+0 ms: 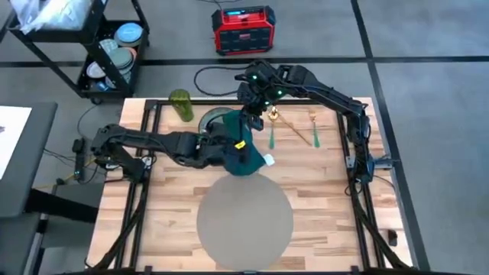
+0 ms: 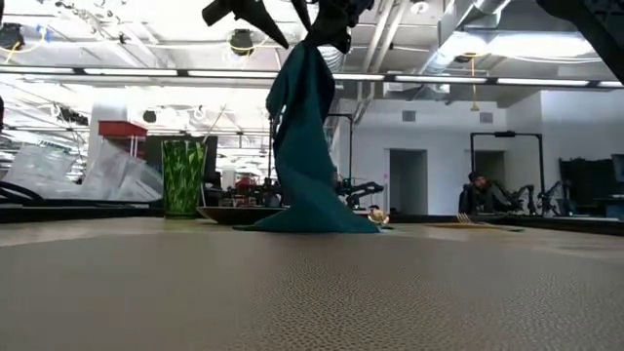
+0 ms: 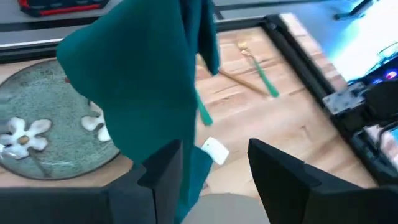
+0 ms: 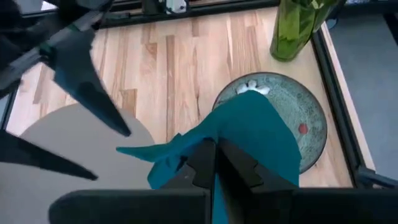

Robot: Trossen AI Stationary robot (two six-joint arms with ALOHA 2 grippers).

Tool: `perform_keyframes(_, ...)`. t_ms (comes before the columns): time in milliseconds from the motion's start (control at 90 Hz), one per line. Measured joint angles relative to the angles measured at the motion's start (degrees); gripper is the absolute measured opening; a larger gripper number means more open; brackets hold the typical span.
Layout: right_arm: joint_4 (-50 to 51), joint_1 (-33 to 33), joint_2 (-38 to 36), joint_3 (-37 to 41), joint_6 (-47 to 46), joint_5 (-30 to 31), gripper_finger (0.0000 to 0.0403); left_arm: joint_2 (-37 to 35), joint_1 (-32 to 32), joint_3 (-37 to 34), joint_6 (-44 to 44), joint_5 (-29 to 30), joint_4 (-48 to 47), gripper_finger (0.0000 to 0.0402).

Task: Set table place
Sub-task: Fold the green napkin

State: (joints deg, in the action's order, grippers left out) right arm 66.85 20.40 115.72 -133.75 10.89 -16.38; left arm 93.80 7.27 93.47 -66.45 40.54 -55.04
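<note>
Grey-beige round flat placemat (image 1: 244,220) on the near half of the light striped butcher-block wooden tabletop (image 1: 321,198), centred between the black rail frame's sides; bare of tableware.

Teal cloth napkin (image 1: 243,153) just beyond the placemat's far edge, lifted into a hanging drape; lower folds resting on the wood beside the small round green floral plate (image 1: 210,122), upper corner pinched overhead. Small white tag (image 3: 216,150) at the napkin's lower edge.

Right gripper (image 4: 216,163) above the napkin, fingers pressed together on the raised teal corner; arm reaching in from the table's far right corner.

Left gripper (image 3: 214,177) high beside the napkin, fingers spread apart with one fold of cloth against the inner face of one finger (image 3: 163,171); not seen to grip it. Arm extended across from the table's left edge.

Tall green patterned glass tumbler (image 1: 180,105) upright at the far edge, next to the plate. Gold-and-green cutlery pieces (image 1: 294,130) lying on the wood to the right of the napkin, apart from the placemat.

Beyond the table: red-and-black box unit (image 1: 243,30) on the floor, black wheeled shelf cart (image 1: 111,53) carrying stacked dishes.
</note>
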Motion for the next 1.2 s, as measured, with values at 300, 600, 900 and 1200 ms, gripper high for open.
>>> perform_keyframes(300, -0.08, 0.00, 0.00, 0.00, 1.19, -0.02, 0.0000, 0.06, -4.40, 0.00, 5.73, -5.34, 1.84, 0.0167)
perform_keyframes(600, 0.00, 0.00, 0.00, 0.00, 1.43, -0.04, 0.0000, 5.56, -6.80, 0.01, 10.05, -13.47, 6.67, 0.0167)
perform_keyframes(900, 0.02, 0.00, 0.00, 0.00, 1.67, -0.04, 0.0000, 5.37, -7.02, 0.07, 7.27, -14.76, 6.20, 0.0060)
perform_keyframes(1200, -0.26, -0.57, 0.02, 0.00, 1.82, -0.07, 0.0000, 5.22, -6.48, 0.32, 6.16, -14.46, 6.89, 0.0000)
